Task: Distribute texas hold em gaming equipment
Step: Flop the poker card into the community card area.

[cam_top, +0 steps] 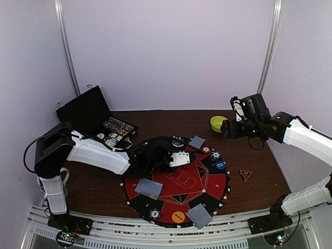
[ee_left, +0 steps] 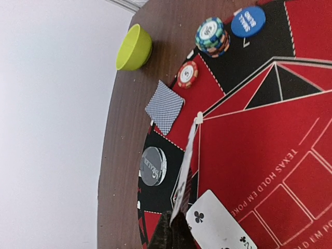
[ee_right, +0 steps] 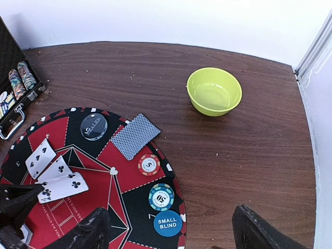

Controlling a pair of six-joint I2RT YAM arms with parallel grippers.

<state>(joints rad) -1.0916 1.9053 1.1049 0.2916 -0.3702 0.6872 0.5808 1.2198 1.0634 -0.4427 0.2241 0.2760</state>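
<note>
My left gripper [ee_left: 175,220] is shut on a white-faced playing card [ee_left: 187,161] held edge-on over the round mat [cam_top: 181,181]. Beside it a clubs card [ee_left: 220,225] lies face up. A grey-blue face-down card [ee_right: 135,136], a red chip [ee_right: 149,165], a blue-green chip stack [ee_right: 161,196] and a blue small-blind button [ee_right: 167,223] sit at the mat's right rim. My right gripper [ee_right: 171,231] hangs open high above that rim, holding nothing. Face-down cards [cam_top: 149,188] and an orange button [cam_top: 178,216] lie nearer the front.
A lime-green bowl [ee_right: 213,91] stands on the wood at the back right, beyond the mat. An open black case [cam_top: 98,116] with chips sits at the back left. A clear dealer disc [ee_right: 94,126] lies on the mat. A small red triangle [cam_top: 245,175] lies to the right.
</note>
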